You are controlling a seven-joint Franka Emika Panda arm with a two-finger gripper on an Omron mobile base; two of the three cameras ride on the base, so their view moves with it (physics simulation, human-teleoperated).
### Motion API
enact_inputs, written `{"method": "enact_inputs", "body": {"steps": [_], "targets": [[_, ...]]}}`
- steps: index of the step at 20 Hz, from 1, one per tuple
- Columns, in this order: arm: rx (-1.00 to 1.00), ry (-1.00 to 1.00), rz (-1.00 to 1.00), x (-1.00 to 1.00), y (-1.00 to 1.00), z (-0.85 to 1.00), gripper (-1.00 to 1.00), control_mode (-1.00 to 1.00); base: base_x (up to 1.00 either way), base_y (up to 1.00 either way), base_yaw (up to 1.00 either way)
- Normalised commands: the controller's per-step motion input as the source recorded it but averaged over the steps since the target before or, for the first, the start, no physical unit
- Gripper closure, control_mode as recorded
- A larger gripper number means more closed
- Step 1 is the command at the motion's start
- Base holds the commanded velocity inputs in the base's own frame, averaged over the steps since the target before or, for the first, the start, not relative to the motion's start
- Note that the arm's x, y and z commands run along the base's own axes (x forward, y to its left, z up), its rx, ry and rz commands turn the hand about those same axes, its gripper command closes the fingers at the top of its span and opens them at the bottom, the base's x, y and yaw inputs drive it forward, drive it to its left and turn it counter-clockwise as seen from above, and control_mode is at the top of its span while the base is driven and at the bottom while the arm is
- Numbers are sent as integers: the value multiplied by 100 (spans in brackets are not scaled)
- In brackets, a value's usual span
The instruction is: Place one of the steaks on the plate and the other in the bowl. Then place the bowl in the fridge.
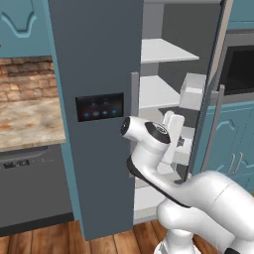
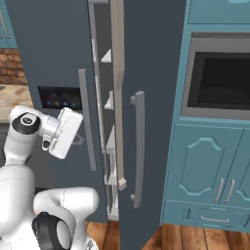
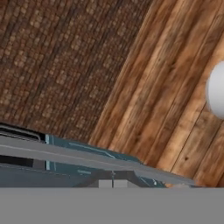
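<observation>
Standing with its right-hand door swung wide, the fridge [image 1: 99, 74] showed pale grey shelves [image 1: 166, 51] and a whitish door bin [image 1: 192, 92], and whether anything lay on them could not be told. Its closed left door, dark grey-blue, carried a black panel [image 1: 99, 106] with blue lights. The arm's white hand [image 1: 171, 131] hung in front of the open compartment, well away from the shelves. The gripper [image 3: 113, 183] had its fingertips pressed together, pinching nothing, above the wooden floor [image 3: 166, 78].
</observation>
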Motion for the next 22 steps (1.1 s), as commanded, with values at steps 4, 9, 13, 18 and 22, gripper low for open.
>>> {"method": "enact_inputs", "body": {"steps": [4,9,13,18,22], "targets": [[0,9,0,42,-6,-30,100,-100,0,0,0],[0,1,0,15,-17,-2,100,-100,0,0,0],[0,0,0,10,-30,-4,100,-100,0,0,0],[0,0,0,9,-32,-13,100,-100,0,0,0],[-2,4,0,15,-16,-27,100,-100,0,0,0]]}}
